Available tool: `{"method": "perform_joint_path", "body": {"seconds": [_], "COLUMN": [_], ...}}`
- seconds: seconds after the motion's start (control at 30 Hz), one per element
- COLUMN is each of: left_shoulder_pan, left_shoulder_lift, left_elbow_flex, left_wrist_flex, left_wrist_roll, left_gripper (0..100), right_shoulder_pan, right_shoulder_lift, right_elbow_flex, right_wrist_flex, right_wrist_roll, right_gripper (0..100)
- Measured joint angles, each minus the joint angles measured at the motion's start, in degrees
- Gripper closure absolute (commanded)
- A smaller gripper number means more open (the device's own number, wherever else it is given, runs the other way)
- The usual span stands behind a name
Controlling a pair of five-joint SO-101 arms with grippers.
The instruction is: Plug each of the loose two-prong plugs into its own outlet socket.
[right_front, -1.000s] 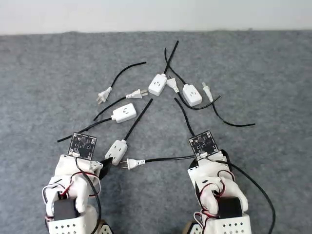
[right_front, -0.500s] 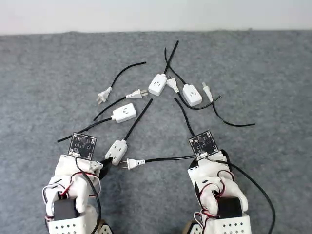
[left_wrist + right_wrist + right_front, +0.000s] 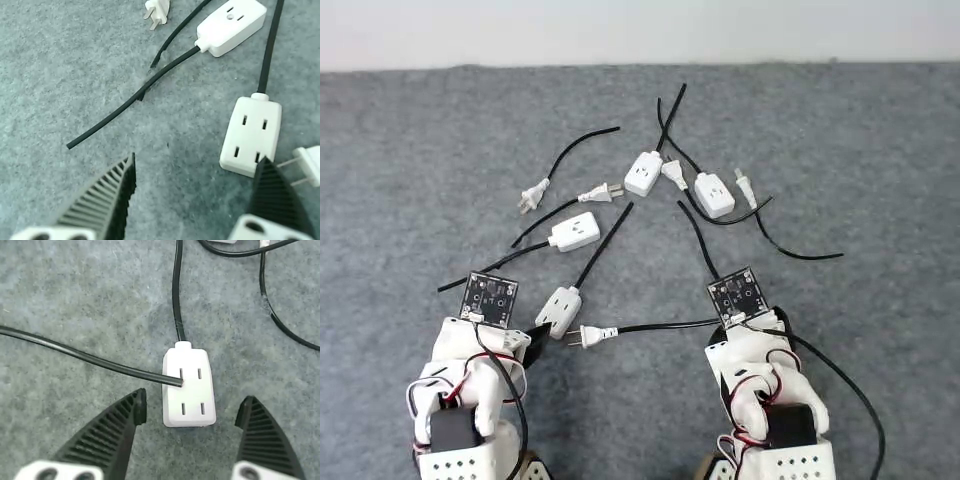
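moved: nothing, both arms static.
step: nothing plugged yet, I judge.
left gripper (image 3: 196,160): spread, beside white plastic outlet block (image 3: 251,135).
right gripper (image 3: 195,396): spread.
next: I'd pinch the white two-prong plug (image 3: 588,336) just beside that block.

Grey carpet (image 3: 880,150), white wall (image 3: 640,30) behind.

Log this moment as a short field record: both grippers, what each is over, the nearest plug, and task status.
left gripper: open, above the grey mat, next to the near-left socket
right gripper: open, fingers either side of the second socket; contact cannot be told
nearest plug: lies beside the near-left socket, not inserted
status: no plug in view sits in a socket
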State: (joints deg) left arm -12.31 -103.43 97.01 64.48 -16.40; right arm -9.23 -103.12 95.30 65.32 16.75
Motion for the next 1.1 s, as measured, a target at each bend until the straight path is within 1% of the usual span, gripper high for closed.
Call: {"method": "perform_joint_path", "body": {"seconds": [0.1,0.57,1.1], "left_shoulder_pan": [0.0,0.0,0.0], "left_shoulder_lift": [0.0,0.0,0.0], "left_elbow_flex": [0.0,0.0,0.0], "left_wrist_flex": [0.0,0.0,0.0], "left_wrist_roll": [0.0,0.0,0.0], "left_gripper": [67,98,98], "right_shoulder_pan": [0.0,0.0,0.0], "right_shoulder_lift": [0.0,0.0,0.0], "right_elbow_flex": [0.0,0.0,0.0], "right_wrist_flex": [0.0,0.0,0.0], "right_wrist_roll": [0.0,0.0,0.0], "right_gripper": [70.1,70.1,70.1]}}
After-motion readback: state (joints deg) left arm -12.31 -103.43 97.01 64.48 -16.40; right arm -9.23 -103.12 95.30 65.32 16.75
